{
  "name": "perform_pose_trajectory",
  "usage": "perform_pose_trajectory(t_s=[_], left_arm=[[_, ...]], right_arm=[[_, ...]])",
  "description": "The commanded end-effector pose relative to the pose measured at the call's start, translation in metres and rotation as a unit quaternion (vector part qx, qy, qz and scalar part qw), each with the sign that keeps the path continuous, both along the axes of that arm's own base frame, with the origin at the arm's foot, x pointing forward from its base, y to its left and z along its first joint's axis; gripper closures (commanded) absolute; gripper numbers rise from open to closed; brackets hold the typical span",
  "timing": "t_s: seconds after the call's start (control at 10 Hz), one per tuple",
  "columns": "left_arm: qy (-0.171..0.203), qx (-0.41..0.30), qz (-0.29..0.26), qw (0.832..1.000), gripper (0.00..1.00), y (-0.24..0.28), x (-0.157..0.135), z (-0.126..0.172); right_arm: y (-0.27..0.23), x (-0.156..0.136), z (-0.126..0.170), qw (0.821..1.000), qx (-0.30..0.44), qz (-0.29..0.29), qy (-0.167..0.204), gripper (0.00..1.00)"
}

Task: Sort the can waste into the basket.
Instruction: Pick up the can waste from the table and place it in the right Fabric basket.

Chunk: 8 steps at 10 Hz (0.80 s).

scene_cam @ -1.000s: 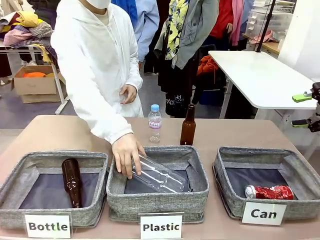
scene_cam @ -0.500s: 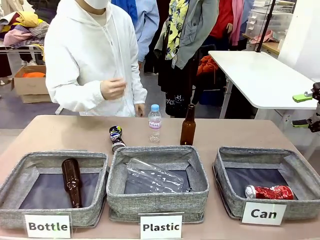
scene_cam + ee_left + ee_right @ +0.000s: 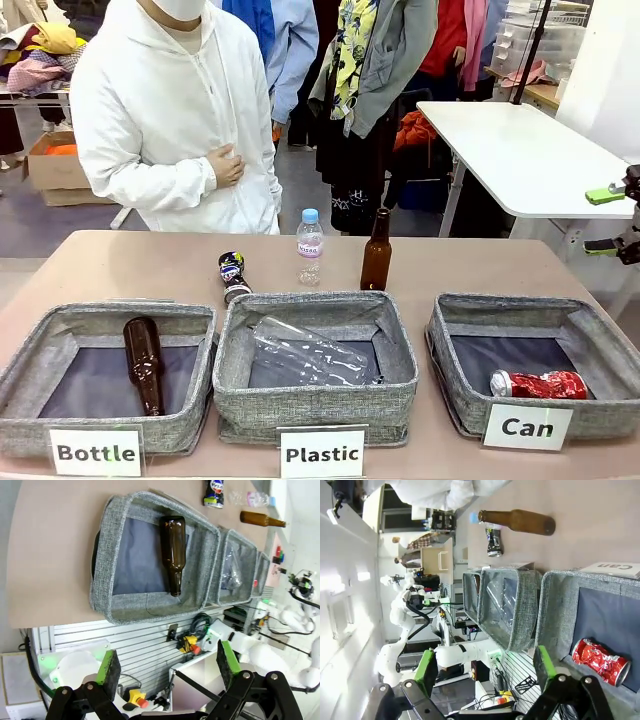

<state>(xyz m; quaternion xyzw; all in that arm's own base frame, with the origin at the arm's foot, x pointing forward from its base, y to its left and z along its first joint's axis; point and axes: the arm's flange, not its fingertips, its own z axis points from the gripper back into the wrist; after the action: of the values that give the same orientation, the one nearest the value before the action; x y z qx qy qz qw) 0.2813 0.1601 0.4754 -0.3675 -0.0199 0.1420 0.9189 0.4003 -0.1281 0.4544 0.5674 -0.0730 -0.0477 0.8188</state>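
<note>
- dark can [image 3: 232,275]: on the counter [image 3: 130,265], just past the far rim of the Plastic basket [image 3: 250,410], at that basket's 11 o'clock. Looks to lie on its side, one end toward the basket. Not yet sorted.
- red can [image 3: 538,384]: lies on its side inside the Can basket [image 3: 510,301], at the 5 o'clock corner.
- Handling, my read: thin crushed metal, so light, and it dents further under a hard squeeze. The glossy print is probably slick, but the creases give some purchase. Take it across the crumpled mid-body with modest force; the ends should be stiffer.
- left claw [image 3: 168,662]: spread, nothing in it, hanging off the near edge by the Bottle basket [image 3: 40,335].
- right claw [image 3: 603,220]: spread, empty, at 3 o'clock off the counter's side, well apart from the dark can.
- Writing: Bottle label [image 3: 95,452], Plastic label [image 3: 321,454] and Can label [image 3: 527,427] read exactly that. The dark can's print is too small to read.
- Neighbours at the dark can's 3 o'clock: water bottle [image 3: 310,247] and brown bottle [image 3: 377,252], both upright. Not can waste.
</note>
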Motion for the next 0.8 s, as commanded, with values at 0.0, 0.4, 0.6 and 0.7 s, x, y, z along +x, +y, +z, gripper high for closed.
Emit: perform_pose_trajectory(t_s=[0.0, 0.4, 0.6, 0.7], left_arm=[[0.018, 0.103, 0.007, 0.995, 0.0, -0.047, 0.026, 0.023], [0.062, 0.299, 0.061, 0.95, 0.0, -0.18, 0.105, 0.009], [0.045, 0.304, 0.068, 0.949, 0.0, -0.239, 0.126, -0.004], [0.016, 0.295, 0.064, 0.953, 0.0, -0.259, 0.128, -0.013]], right_arm=[[-0.005, 0.0, 0.001, 1.0, 0.0, 0.009, -0.009, 0.0], [-0.005, 0.0, 0.001, 1.0, 0.0, 0.009, -0.009, 0.0], [-0.005, 0.0, 0.001, 1.0, 0.0, 0.009, -0.009, 0.0], [-0.005, 0.0, 0.001, 1.0, 0.0, 0.009, -0.009, 0.0]])
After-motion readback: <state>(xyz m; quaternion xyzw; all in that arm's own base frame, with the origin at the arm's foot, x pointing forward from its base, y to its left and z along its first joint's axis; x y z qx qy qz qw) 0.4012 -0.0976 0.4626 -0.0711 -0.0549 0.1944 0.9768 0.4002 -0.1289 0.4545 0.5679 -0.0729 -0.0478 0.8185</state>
